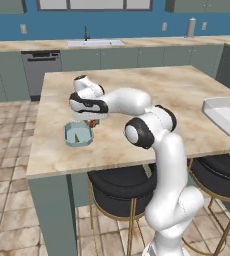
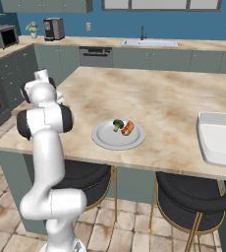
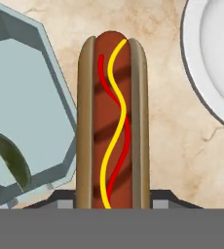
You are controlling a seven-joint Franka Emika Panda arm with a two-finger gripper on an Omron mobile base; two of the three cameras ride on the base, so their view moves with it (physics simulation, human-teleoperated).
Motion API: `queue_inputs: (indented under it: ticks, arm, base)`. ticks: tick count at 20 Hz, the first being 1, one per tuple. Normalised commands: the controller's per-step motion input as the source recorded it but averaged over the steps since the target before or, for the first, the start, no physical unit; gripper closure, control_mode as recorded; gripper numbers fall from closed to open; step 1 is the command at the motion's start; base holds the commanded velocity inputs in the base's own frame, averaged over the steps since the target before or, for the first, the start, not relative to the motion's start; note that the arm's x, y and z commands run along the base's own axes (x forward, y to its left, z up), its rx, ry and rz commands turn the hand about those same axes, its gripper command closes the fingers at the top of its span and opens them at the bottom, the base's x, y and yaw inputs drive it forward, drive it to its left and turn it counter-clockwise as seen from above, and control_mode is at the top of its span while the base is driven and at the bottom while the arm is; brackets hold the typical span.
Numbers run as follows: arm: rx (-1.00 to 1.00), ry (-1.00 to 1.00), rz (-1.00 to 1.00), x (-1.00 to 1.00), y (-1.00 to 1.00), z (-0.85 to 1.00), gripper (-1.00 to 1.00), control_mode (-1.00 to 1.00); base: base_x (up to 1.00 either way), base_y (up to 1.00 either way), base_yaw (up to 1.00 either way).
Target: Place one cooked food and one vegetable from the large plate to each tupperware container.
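Blue kitchen walls and teal cabinets surround a marble island (image 2: 183,98), where the white arm bends low over the small teal tub (image 1: 78,134), which already holds a green vegetable piece (image 3: 10,163). Its gripper (image 1: 91,121) grasps a hot dog (image 3: 113,121) striped with red and yellow sauce, hanging between the tub's rim and the large plate (image 2: 105,140). Broccoli (image 2: 118,125) and another hot dog (image 2: 127,128) lie on that plate; the white tub (image 2: 218,138) sits well apart.

There were two tubs, one teal (image 1: 78,135) and one white (image 2: 221,138); one plate (image 2: 105,138); two hot dogs (image 3: 112,121) (image 2: 127,128); one broccoli (image 2: 118,125); two stools (image 1: 119,187) (image 1: 218,176).
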Motion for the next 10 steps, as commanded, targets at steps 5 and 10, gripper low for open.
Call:
queue_inputs:
  ticks: [5,10]
  arm:
    - [0.06,-0.41,0.20,0.37,0.08,0.00,1.00,-1.00]
    - [0.00,-0.03,0.08,0.19,0.09,-0.02,1.00,-1.00]
  base:
    - [0.00,0.00,0.00]
    - [0.00,0.00,0.00]
